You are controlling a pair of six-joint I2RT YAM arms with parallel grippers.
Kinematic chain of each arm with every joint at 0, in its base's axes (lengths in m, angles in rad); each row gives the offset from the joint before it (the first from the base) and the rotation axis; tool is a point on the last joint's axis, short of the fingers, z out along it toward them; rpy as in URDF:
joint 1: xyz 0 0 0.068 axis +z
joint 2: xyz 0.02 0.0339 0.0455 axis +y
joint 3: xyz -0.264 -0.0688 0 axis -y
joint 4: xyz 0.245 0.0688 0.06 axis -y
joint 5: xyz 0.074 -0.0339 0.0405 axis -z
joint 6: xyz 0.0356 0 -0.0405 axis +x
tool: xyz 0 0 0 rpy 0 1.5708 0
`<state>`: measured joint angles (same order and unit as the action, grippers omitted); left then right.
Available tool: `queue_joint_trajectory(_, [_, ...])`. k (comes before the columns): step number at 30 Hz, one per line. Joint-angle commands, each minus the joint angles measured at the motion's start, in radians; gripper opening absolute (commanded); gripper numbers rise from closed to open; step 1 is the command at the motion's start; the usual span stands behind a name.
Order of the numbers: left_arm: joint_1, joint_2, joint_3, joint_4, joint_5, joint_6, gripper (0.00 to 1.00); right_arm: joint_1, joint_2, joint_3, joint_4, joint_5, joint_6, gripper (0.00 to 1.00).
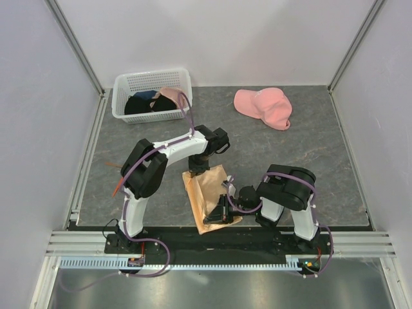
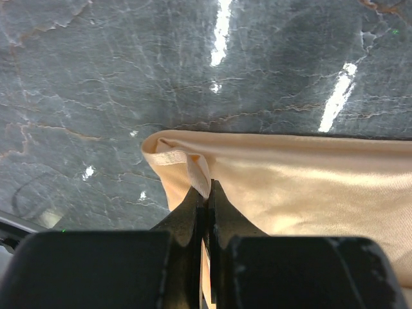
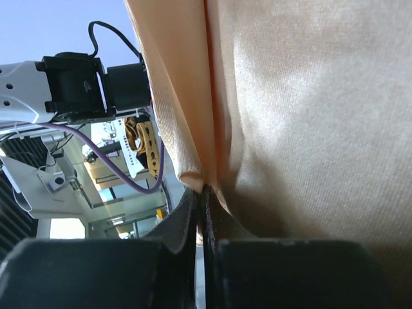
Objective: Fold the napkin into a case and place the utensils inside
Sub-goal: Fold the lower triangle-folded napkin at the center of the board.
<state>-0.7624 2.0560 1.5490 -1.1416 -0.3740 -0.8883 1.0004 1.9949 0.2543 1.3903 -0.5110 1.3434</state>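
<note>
**Left gripper [image 2: 207, 191] and right gripper [image 3: 202, 190] both clamped on the napkin [image 1: 207, 188], mid-fold**

From where I stand, each set of jaws is pinched tight on cloth. The left has the napkin's far corner, where a hem curls over. The right has a gathered fold at the near edge, lifted off the table [image 1: 322, 174].

The napkin lies between the two arms as a narrowed peach strip. Its long axis runs away from the bases, with the near end swung toward the right arm.

I'd judge this to be the folding step, with the case not yet formed. Next, the two held edges need carrying over together, evenly, so the slippery cloth lands flat.

Thin orange-brown slivers left of the left arm look like the utensils [image 1: 117, 185], well apart from the napkin.
</note>
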Motion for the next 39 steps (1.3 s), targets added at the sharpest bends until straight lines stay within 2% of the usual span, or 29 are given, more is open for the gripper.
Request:
queue_joint_trajectory(1, [0.011, 0.015, 0.048, 0.128, -0.085, -0.001, 0.02, 0.033, -0.004, -0.038, 0.032, -0.166, -0.051, 0.09])
queue_joint_trajectory(4, [0.009, 0.009, 0.023, 0.151, -0.072, 0.006, 0.02, 0.029, -0.07, -0.029, -0.13, -0.147, -0.119, 0.18])
queue_joint_trajectory(5, [0.009, 0.004, 0.016, 0.169, -0.068, 0.009, 0.02, 0.026, -0.083, -0.026, -0.164, -0.143, -0.131, 0.24])
queue_joint_trajectory(8, [0.009, -0.007, -0.012, 0.21, -0.046, 0.023, 0.02, 0.026, -0.148, -0.018, -0.267, -0.129, -0.18, 0.33])
queue_joint_trajectory(11, [0.009, -0.005, -0.02, 0.221, -0.029, 0.034, 0.02, 0.024, -0.198, 0.006, -0.436, -0.107, -0.26, 0.37])
queue_joint_trajectory(13, [0.009, -0.003, -0.024, 0.224, -0.02, 0.038, 0.02, 0.024, -0.281, 0.037, -0.61, -0.072, -0.312, 0.4])
queue_joint_trajectory(14, [0.009, -0.005, -0.026, 0.229, -0.019, 0.043, 0.02, 0.021, -0.313, 0.052, -0.688, -0.055, -0.343, 0.44])
queue_joint_trajectory(15, [0.009, -0.005, -0.027, 0.23, -0.019, 0.046, 0.02, 0.021, -0.377, 0.084, -0.84, -0.031, -0.409, 0.47])
queue_joint_trajectory(18, [0.009, -0.014, -0.029, 0.235, -0.014, 0.057, 0.02, 0.001, -0.491, 0.126, -1.058, 0.032, -0.504, 0.53])
queue_joint_trajectory(24, [0.008, -0.051, -0.058, 0.264, 0.006, 0.086, 0.09, -0.086, -0.677, 0.128, -1.315, 0.083, -0.605, 0.58])
queue_joint_trajectory(29, [0.003, -0.111, -0.11, 0.296, 0.026, 0.1, 0.23, -0.153, -0.798, 0.152, -1.43, 0.097, -0.667, 0.66])
queue_joint_trajectory(35, [-0.006, -0.198, -0.139, 0.313, 0.044, 0.127, 0.44, -0.232, -0.806, 0.226, -1.508, 0.074, -0.728, 0.7])
queue_joint_trajectory(39, [-0.012, -0.273, -0.161, 0.319, 0.07, 0.137, 0.48, -0.256, -0.777, 0.267, -1.519, 0.081, -0.763, 0.73])
